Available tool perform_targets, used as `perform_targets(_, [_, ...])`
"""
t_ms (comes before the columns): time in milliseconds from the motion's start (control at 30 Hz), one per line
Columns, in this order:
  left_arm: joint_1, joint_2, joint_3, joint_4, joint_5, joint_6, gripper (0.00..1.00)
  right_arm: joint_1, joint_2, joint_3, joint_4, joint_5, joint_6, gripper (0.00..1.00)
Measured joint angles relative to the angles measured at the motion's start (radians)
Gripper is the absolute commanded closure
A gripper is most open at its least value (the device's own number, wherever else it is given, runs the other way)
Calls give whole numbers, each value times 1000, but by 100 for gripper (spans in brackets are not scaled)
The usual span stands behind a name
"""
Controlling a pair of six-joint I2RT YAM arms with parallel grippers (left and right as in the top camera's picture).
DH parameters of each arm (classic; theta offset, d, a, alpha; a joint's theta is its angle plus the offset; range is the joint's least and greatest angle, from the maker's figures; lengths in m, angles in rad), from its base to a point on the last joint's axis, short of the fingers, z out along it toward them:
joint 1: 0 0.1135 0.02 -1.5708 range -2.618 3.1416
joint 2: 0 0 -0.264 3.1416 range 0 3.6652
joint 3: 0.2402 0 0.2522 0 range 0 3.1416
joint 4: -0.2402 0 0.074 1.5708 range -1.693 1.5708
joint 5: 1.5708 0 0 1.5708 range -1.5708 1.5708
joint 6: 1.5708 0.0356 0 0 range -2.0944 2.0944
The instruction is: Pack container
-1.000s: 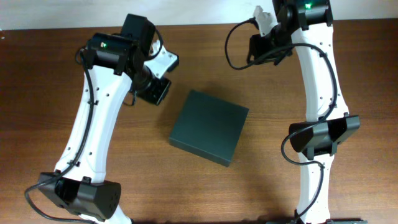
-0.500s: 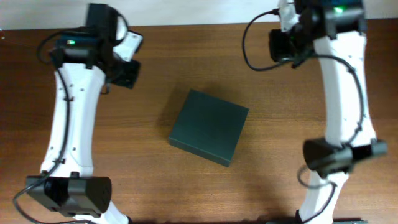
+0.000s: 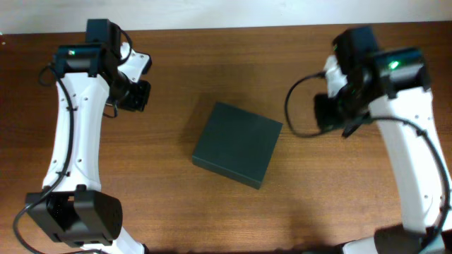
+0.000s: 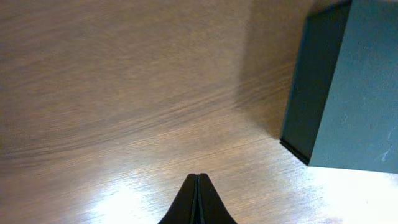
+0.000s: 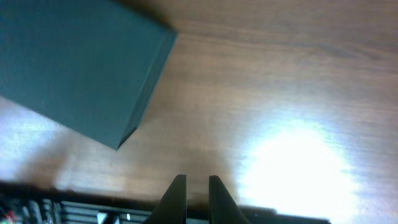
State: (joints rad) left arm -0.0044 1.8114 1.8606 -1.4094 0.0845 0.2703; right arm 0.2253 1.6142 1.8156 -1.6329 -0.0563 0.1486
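On the table point(image 3: 212, 63), container point(image 3: 238, 144) closed; left end effector point(image 4: 198, 180) pressed together, right end effector point(image 5: 197, 180) slightly spread

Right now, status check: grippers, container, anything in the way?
Left gripper shut, empty, clear of the container. Right gripper slightly open, empty, also clear. Container closed, flat on table, untouched. Nothing in the way.

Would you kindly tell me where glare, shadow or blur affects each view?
Right wrist: a strong glare patch whitens the table to the lower right of the container. Left wrist: milder glare along the bottom, smeared wood grain, a dark shadow left of the container. Overhead: even light, no glare on the wood.
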Motion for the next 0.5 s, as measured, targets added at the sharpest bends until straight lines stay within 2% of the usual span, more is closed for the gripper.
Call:
perform_targets(167, [-24,0,-69,19,24,16,98,174,-61,-172,82,-4,27,88])
perform_targets(333, [-53,-12,-89,24,37,22,98,355,-67,-373,264,-27,69,88])
perform_targets(500, [-63,-42,-89,27,40,22,98,445,-67,-539,417,-97,96,88])
